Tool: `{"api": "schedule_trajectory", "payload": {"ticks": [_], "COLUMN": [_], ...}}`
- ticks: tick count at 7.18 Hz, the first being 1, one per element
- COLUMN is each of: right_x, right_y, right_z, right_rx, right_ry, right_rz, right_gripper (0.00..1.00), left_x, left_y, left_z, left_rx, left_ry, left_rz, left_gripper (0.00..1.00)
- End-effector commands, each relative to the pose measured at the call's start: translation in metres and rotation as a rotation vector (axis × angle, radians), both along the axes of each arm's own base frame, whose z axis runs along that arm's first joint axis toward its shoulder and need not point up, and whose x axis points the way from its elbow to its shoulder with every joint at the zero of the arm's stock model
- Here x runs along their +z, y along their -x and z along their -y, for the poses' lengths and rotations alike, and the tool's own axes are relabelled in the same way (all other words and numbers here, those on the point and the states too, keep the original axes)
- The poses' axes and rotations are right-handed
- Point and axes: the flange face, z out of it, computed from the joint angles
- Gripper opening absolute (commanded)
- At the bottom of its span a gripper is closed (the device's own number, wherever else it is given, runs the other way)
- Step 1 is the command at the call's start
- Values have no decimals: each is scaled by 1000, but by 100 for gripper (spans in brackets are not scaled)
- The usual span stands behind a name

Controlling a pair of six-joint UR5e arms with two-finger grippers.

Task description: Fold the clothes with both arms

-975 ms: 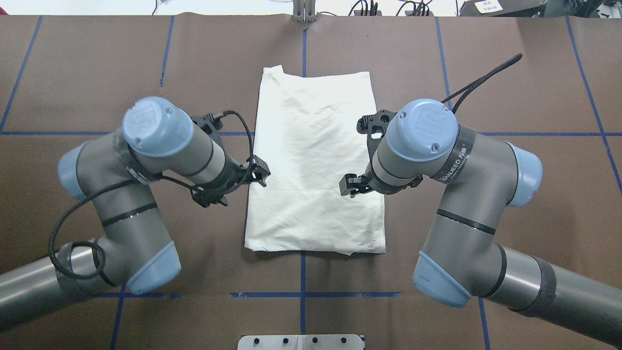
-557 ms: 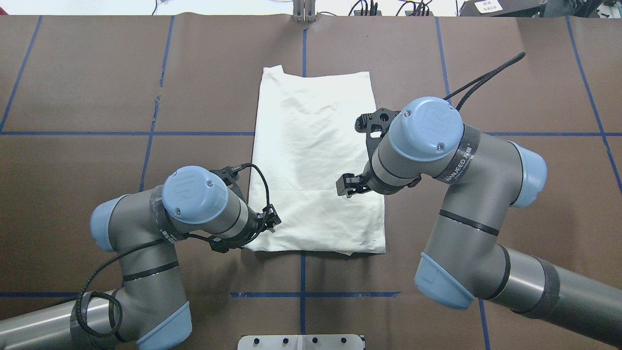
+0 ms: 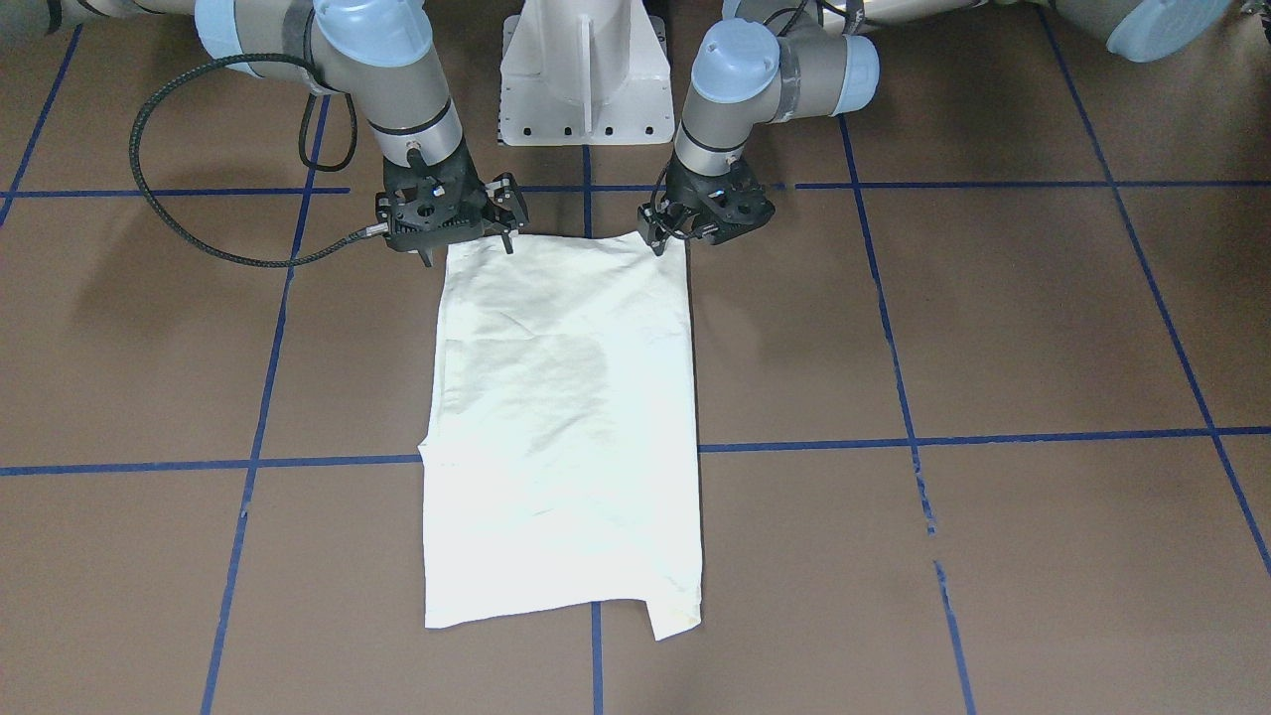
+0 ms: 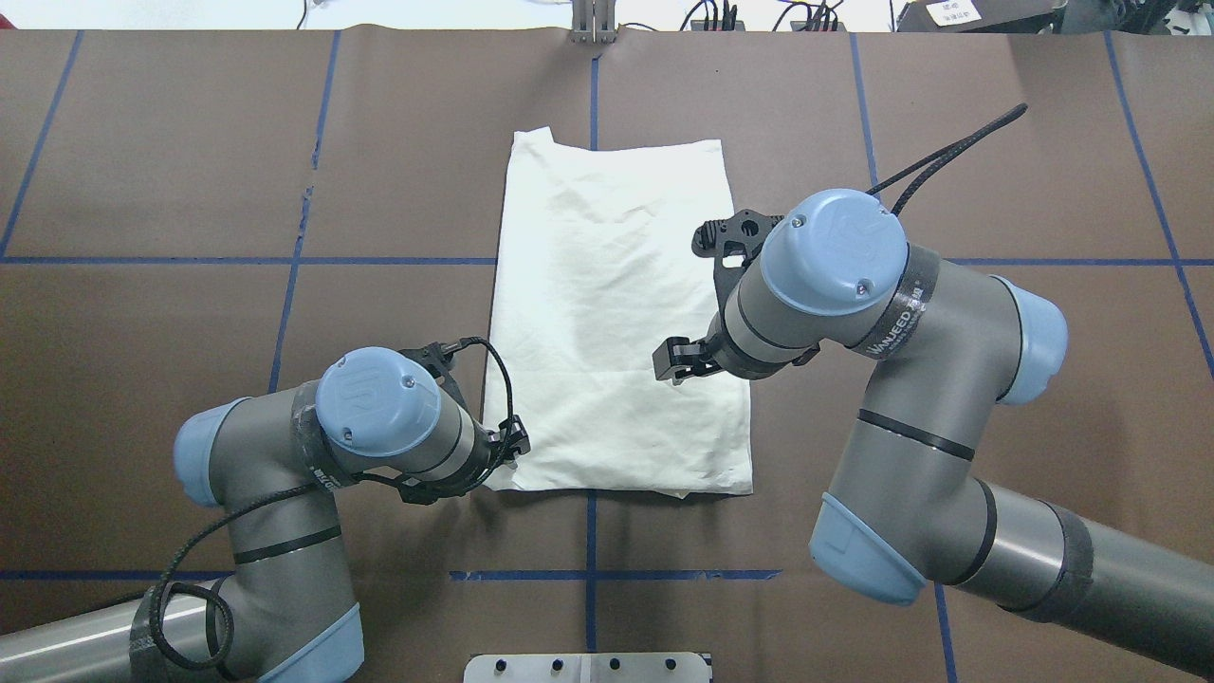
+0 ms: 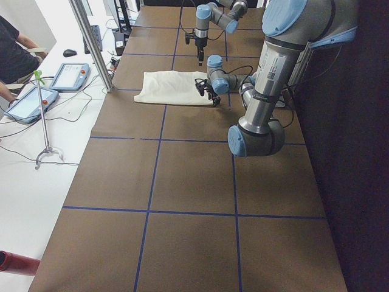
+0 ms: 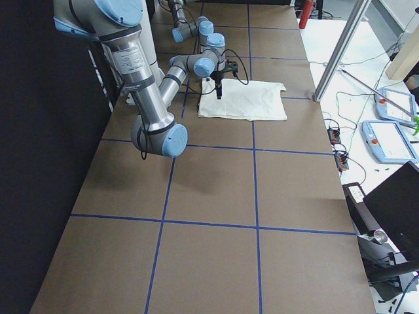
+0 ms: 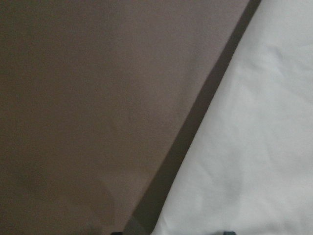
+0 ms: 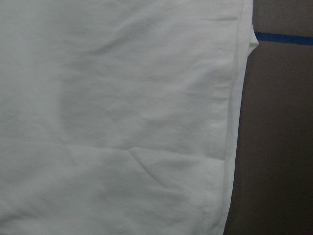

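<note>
The clothes (image 4: pixel 612 313) are a cream-white shirt lying flat as a folded rectangle, plain side up, also seen in the front-facing view (image 3: pixel 566 417). My left gripper (image 4: pixel 512 453) is low at the shirt's corner nearest the robot on its left side. In the left wrist view, the two fingertips show apart at the bottom edge, straddling the shirt's edge (image 7: pixel 254 147), so it is open. My right gripper (image 3: pixel 469 248) hangs open above the shirt's robot-side right corner, holding nothing. The shirt's hem (image 8: pixel 215 147) shows in the right wrist view.
Blue tape lines cross the brown table cover. The white pedestal base (image 3: pixel 584 70) stands just behind the shirt. A metal plate (image 4: pixel 588 667) sits at the table's near edge. Beyond the far edge are a metal post (image 5: pixel 91 42), tablets (image 6: pixel 393 140) and a person (image 5: pixel 12 55).
My left arm has swung from beside the shirt's middle back toward the robot and down to the near left corner. The right arm has barely shifted.
</note>
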Motion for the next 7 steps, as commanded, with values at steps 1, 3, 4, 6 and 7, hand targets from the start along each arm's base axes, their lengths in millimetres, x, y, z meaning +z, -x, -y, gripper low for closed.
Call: {"api": "schedule_trajectory", "payload": {"ticks": [1,3,4,6,7], "right_x": [1,4,4,5,5], "right_y": [0,-1,-1,-1,-1], "right_z": [0,0,0,0,0], "right_rx": [2,1,1,1,1], "right_ry": [0,4,4,4,4], "right_rz": [-1,-5,-5,-6,-6], "right_gripper": [100,100,100,100,100], "left_x": [3,-1,-2,-2,-2], "left_y": [-1,-9,-9,-9,-8], "left_z": [-3,-15,-15,-13,-11], "left_rx": [5,27,27,24,9], "left_ry": [1,-3,-3,-6,-19], "left_rz": [3,-4,-5,-4,1], "left_gripper": [53,40,38,38,39]}}
